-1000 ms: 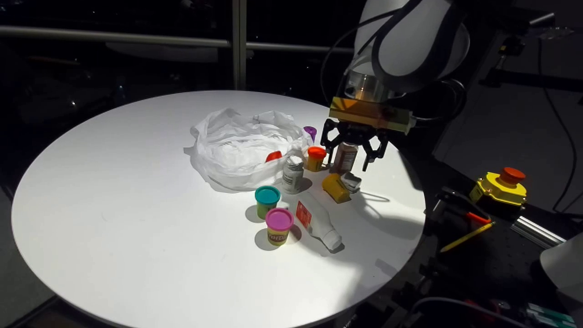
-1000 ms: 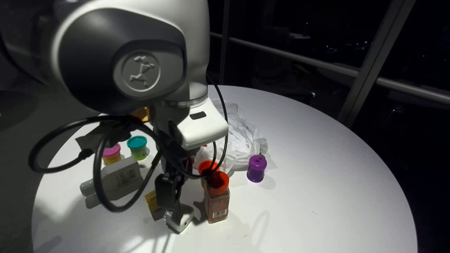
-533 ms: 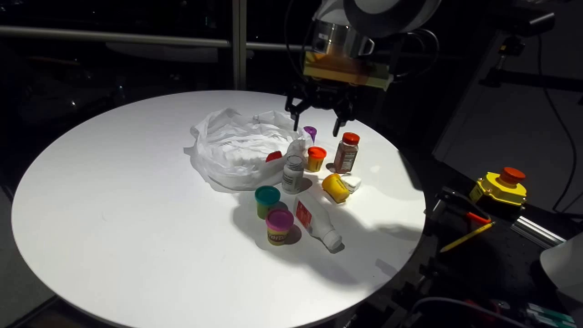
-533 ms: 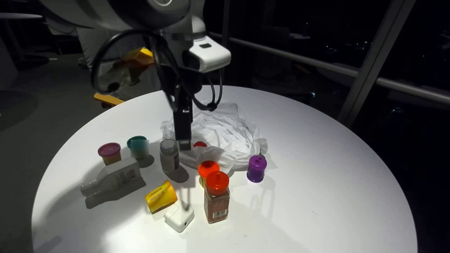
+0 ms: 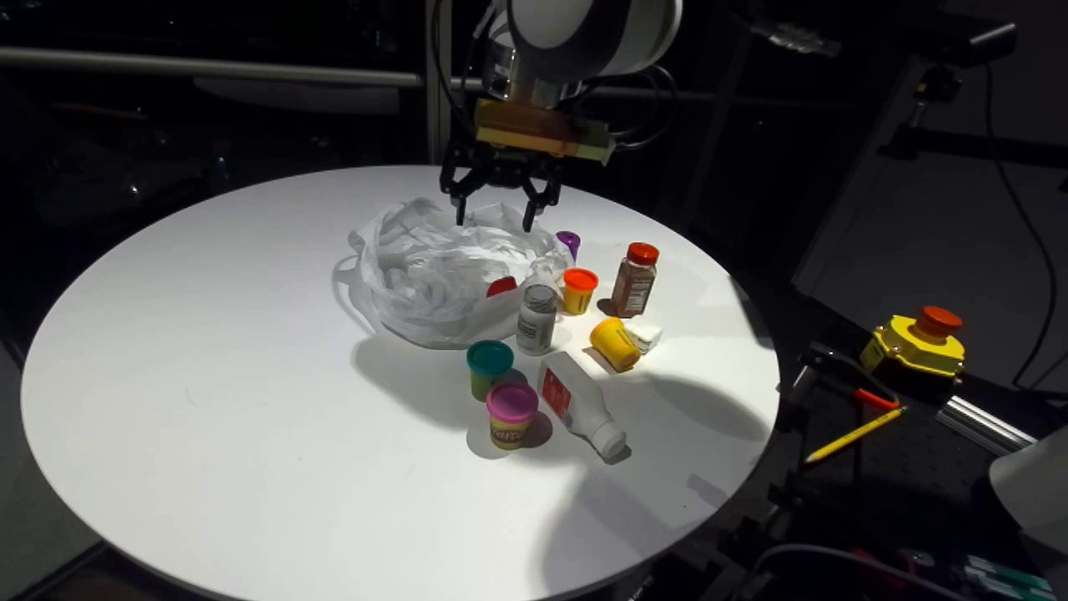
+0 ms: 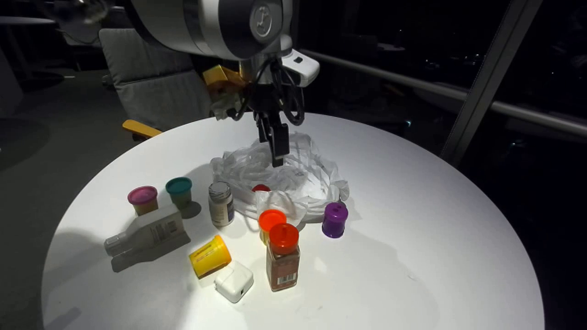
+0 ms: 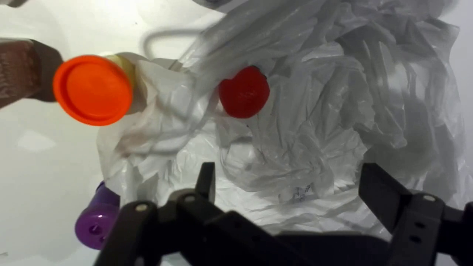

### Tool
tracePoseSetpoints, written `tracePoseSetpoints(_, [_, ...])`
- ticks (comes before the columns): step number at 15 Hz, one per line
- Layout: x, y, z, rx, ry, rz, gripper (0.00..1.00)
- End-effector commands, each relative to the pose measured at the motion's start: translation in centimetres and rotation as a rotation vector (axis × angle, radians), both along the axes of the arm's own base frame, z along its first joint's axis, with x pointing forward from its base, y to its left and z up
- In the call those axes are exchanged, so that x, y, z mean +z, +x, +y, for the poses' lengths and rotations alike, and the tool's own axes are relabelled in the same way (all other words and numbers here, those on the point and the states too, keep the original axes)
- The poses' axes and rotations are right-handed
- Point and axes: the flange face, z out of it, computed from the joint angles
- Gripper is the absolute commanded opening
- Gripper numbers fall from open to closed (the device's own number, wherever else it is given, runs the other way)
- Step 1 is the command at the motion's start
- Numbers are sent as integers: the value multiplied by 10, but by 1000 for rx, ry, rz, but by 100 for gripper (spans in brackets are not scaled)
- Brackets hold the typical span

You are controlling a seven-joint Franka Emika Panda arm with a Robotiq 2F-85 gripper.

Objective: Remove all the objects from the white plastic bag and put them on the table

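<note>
Above the round white desk (image 5: 250, 451), hovers over the mouth of the crumpled white plastic bag (image 5: 438, 325) with a gripper (image 5: 494, 224) parted wide and holding nothing, seemingly between picks. Judging by the white bottle (image 5: 582, 401) lying on its side and the upright red-capped jar (image 5: 635, 282), set outside the bag, looks well into the emptying. Next, likely needs to shift toward the red item (image 7: 244, 93) just inside the bag's wall, descend, and pinch without snagging the plastic.
</note>
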Motion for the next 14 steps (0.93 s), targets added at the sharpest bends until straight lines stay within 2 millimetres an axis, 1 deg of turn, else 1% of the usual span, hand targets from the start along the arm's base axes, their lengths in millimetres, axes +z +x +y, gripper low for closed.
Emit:
tracePoseSetpoints(1, [-40, 36, 4, 41, 28, -4, 100])
tracePoseSetpoints(4, [-64, 42, 5, 54, 47, 31, 100])
tracePoseSetpoints(6, [-71, 41, 4, 52, 29, 34, 100])
tracePoseSetpoints(8, [-72, 38, 3, 44, 3, 27, 100])
tracePoseSetpoints(12, [-67, 33, -1, 32, -18, 4, 100])
tracePoseSetpoints(14, [-71, 31, 1, 36, -13, 25, 100])
